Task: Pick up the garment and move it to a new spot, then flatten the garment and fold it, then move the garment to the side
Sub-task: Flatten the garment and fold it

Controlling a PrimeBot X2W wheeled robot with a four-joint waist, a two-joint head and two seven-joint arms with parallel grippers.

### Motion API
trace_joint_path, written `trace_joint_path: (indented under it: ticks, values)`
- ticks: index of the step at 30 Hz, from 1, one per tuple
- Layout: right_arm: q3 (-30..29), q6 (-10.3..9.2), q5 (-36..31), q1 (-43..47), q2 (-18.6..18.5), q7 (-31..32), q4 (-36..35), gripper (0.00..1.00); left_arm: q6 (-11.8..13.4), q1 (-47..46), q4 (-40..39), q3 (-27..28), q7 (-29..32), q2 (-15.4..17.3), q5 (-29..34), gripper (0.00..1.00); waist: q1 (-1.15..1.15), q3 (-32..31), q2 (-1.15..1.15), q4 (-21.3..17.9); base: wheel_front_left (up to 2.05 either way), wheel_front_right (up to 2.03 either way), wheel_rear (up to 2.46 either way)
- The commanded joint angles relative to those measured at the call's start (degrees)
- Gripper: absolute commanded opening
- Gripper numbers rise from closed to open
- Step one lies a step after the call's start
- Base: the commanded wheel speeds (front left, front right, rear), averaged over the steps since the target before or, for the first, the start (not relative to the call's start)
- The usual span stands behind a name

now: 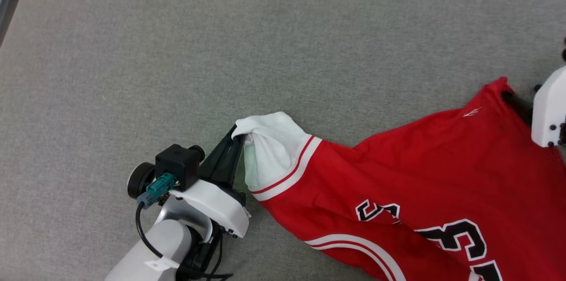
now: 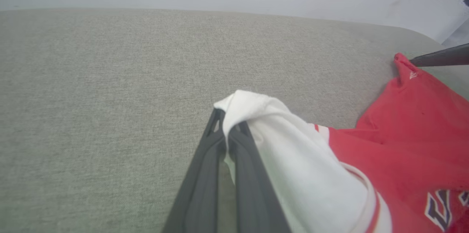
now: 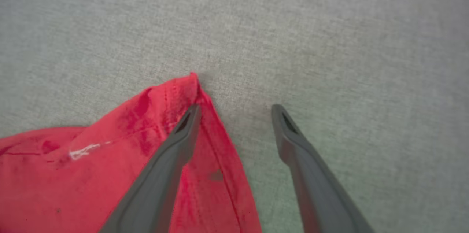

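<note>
On the grey surface point(image 1: 221, 29), at the right: red garment point(image 1: 398, 175) lying lettering-up. Left fingers point(image 2: 205, 174) pressed together, pinching the white sleeve's tip. Right fingers point(image 3: 161, 170) spread wide at a red corner, one over the cloth, the other over bare surface.

The garment point(image 1: 398, 175) lies on the table point(image 1: 177, 51) across the head view's lower right, its sleeve end at lower centre in my left gripper point(image 1: 236, 137), its far corner at the right edge beneath one finger of my right gripper point(image 3: 236, 115).
</note>
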Motion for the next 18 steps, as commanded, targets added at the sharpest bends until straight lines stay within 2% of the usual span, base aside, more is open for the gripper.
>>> trace_joint_path:
  ticks: [1, 7, 8, 9, 10, 13, 18]
  values:
    - [1.7, -0.04, 0.8, -1.3, -0.8, 0.9, 0.7, 1.00, -0.3, -1.0, 0.2, 0.1, -0.5, -0.3, 0.5, 0.00, -0.01, 1.3, 0.00, 1.0, 0.00, 0.00, 0.00]
    - [11.8, 0.06, 5.2, 0.9, -1.2, 9.0, 6.2, 1.00, -0.4, -1.7, 0.8, 0.1, -1.4, -0.7, 0.3, 0.00, -0.01, 2.0, 0.00, 1.4, 0.00, 0.00, 0.00]
    - [12.9, 0.07, 6.2, 1.6, -1.0, 10.3, 7.2, 0.49, -0.4, -1.6, 0.9, 0.2, -1.6, -0.7, 0.2, 0.00, -0.01, 2.0, 0.00, 1.4, 0.00, 0.00, 0.00]
    - [13.8, 0.10, 7.2, 1.9, -0.8, 11.2, 7.8, 0.09, -0.3, -1.4, 1.0, 0.3, -1.6, -0.8, 0.1, 0.00, -0.01, 2.0, 0.00, 1.4, 0.00, 0.00, 0.00]
    - [14.7, 0.12, 7.9, 2.0, -0.7, 11.9, 8.2, 0.00, -0.2, -1.3, 1.0, 0.3, -1.6, -0.8, -0.1, 0.00, -0.01, 2.0, 0.00, 1.3, 0.00, 0.00, 0.00]
    - [15.2, 0.05, 8.9, 0.6, -1.3, 9.6, 8.2, 0.00, -0.1, -1.0, 1.1, 0.5, -1.9, -0.7, -0.3, 0.00, -0.01, 1.8, 0.00, 1.2, 0.00, 0.00, 0.00]
    - [12.7, -0.07, 10.1, -3.7, -2.6, 3.8, 7.6, 0.00, 0.1, -0.2, 1.5, 1.4, -2.2, -0.2, -1.1, 0.00, -0.01, 0.1, 0.00, 0.6, 0.00, 0.00, 0.00]
